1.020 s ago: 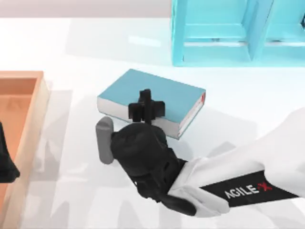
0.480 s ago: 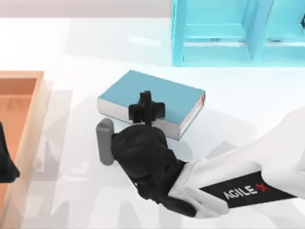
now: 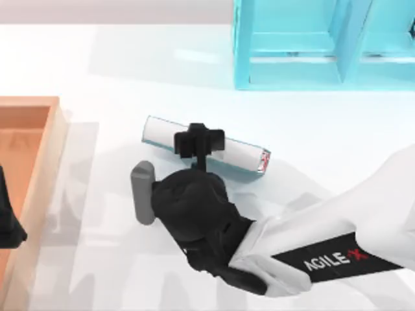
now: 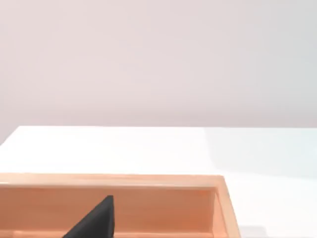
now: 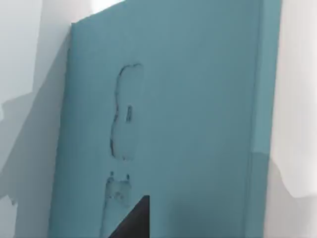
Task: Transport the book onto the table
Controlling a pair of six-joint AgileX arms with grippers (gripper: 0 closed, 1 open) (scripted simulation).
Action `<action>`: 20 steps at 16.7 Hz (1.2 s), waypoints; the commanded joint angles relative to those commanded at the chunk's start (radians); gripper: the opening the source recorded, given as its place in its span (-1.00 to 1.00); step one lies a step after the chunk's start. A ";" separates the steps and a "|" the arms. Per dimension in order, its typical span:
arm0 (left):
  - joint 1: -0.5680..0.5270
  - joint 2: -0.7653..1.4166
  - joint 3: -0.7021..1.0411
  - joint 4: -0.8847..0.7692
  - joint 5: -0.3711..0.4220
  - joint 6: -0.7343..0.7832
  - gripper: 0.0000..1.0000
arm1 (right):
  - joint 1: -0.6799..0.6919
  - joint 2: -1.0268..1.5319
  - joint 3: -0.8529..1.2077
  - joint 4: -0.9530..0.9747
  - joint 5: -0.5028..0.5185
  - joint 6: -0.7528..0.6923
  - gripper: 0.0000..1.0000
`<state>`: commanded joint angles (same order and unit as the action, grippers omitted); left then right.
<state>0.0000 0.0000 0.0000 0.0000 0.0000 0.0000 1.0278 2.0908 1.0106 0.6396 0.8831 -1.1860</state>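
The teal-blue book (image 3: 240, 154) stands on one long edge on the white table (image 3: 130, 71), white page edges facing up and a red mark at its right end. My right gripper (image 3: 199, 141) sits over the middle of the book, straddling its thickness and shut on it. In the right wrist view the book's marked teal cover (image 5: 188, 124) is very close, with one dark fingertip (image 5: 133, 220) against it. My left gripper (image 3: 8, 223) is parked at the table's left edge, over the tray.
An orange-brown wooden tray (image 3: 39, 129) with a raised rim lies at the left; its far wall (image 4: 148, 203) shows in the left wrist view. A bright turquoise shelf unit (image 3: 311, 45) stands at the back right. Bare table lies between them.
The book has tipped from lying flat, cover up, to standing on its long edge with the page edges up. The right gripper has stayed almost in place. The left arm has not moved.
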 joint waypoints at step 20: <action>0.000 0.000 0.000 0.000 0.000 0.000 1.00 | 0.345 -0.157 -0.103 -0.424 0.277 0.412 1.00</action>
<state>0.0000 0.0000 0.0000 0.0000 0.0000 0.0000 1.3729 1.9340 0.9076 0.2160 1.1606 -0.7739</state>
